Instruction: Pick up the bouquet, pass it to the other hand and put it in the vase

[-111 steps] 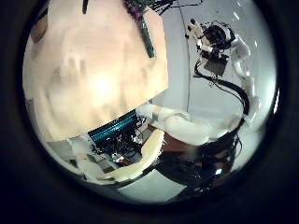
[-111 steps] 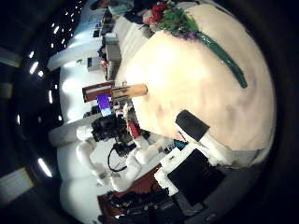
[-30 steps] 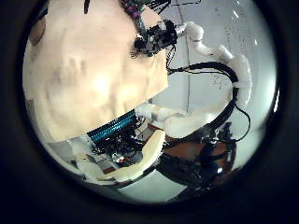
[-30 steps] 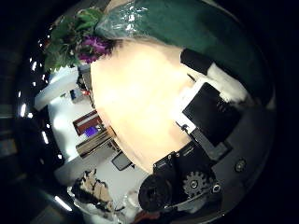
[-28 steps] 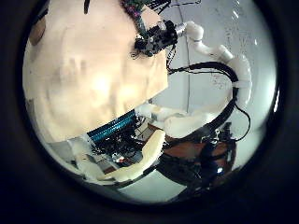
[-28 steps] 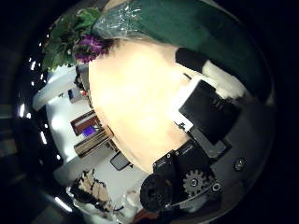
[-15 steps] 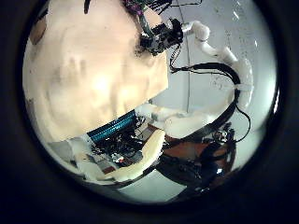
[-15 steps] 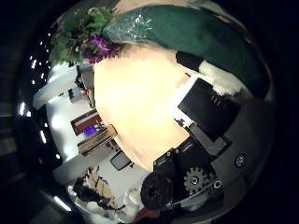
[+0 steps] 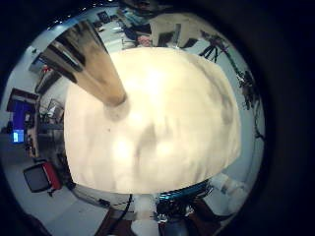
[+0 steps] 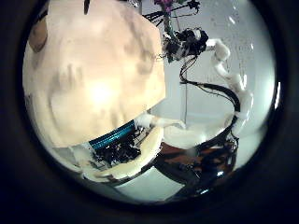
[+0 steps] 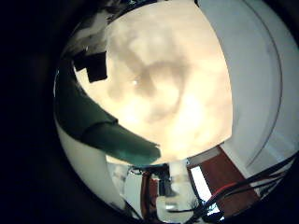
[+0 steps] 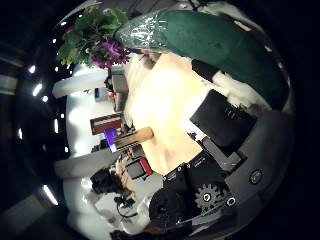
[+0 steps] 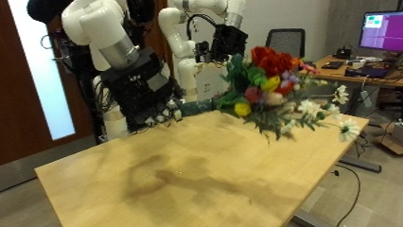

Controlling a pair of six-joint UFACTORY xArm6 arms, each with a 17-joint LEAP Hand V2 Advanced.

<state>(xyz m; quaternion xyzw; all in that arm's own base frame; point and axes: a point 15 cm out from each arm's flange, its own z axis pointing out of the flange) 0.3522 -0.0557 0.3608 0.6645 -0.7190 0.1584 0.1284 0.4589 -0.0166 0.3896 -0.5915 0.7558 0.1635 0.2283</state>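
Observation:
In the outside view the bouquet (image 13: 267, 87), red, yellow and white flowers in a green wrap, hangs tilted above the wooden table (image 13: 189, 175). My right hand (image 13: 148, 87) is shut on its wrapped stem. The right thumb side view shows the wrap (image 12: 205, 42) close against the palm with the flowers (image 12: 95, 42) beyond; the little finger side shows the wrap's end (image 11: 105, 133). My left hand (image 13: 231, 43) hangs higher behind the bouquet, open and holding nothing. The vase (image 9: 92, 61) stands on the table below it and also shows small in the right thumb side view (image 12: 132, 137). The vase is not seen in the outside view.
A desk with a monitor (image 13: 382, 28) and an office chair (image 13: 288, 40) stand beyond the table's far side. A dark door (image 13: 15, 85) is behind the arms. The left thumb side view shows the table's edge (image 10: 154, 89) and my right hand (image 10: 187, 42) off it.
The bouquet lay on the table 3.7 s ago; my right hand now holds it and has lifted it clear of the tabletop. The left hand has hardly moved.

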